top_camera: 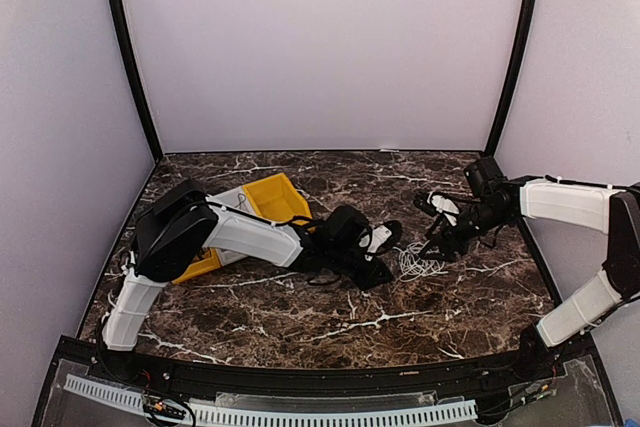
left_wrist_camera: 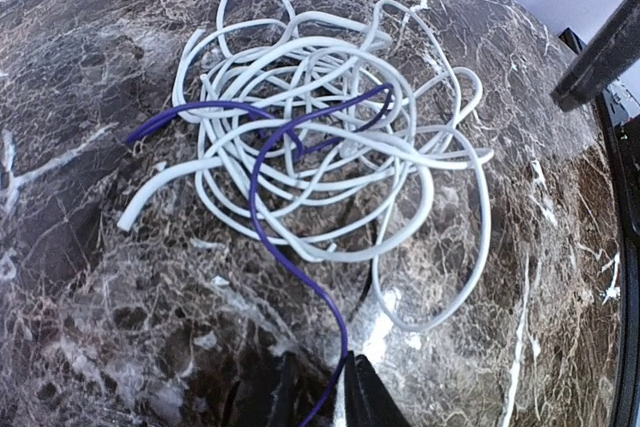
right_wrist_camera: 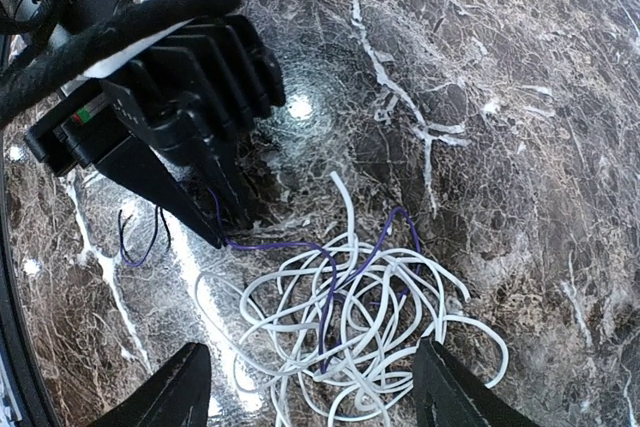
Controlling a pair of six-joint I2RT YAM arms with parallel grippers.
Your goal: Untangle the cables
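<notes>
The cables (top_camera: 420, 265) lie as a small tangle on the marble table (top_camera: 300, 317), between the two grippers. In the left wrist view the tangle (left_wrist_camera: 320, 147) is mostly white cord with one thin purple cord (left_wrist_camera: 299, 276) threaded through it. My left gripper (left_wrist_camera: 318, 357) is closing on the purple cord's near end, low over the table and just left of the tangle (top_camera: 380, 272). My right gripper (right_wrist_camera: 310, 347) is open wide and empty, above the tangle (right_wrist_camera: 370, 337). The purple cord (right_wrist_camera: 276, 244) runs to the left gripper's fingers (right_wrist_camera: 215, 212).
A yellow bin (top_camera: 275, 197) stands at the back left, and a second yellow bin (top_camera: 200, 265) is partly hidden under the left arm. A loose thin dark cord end (right_wrist_camera: 135, 242) lies beside the left gripper. Black frame posts (top_camera: 130, 57) stand at the back corners.
</notes>
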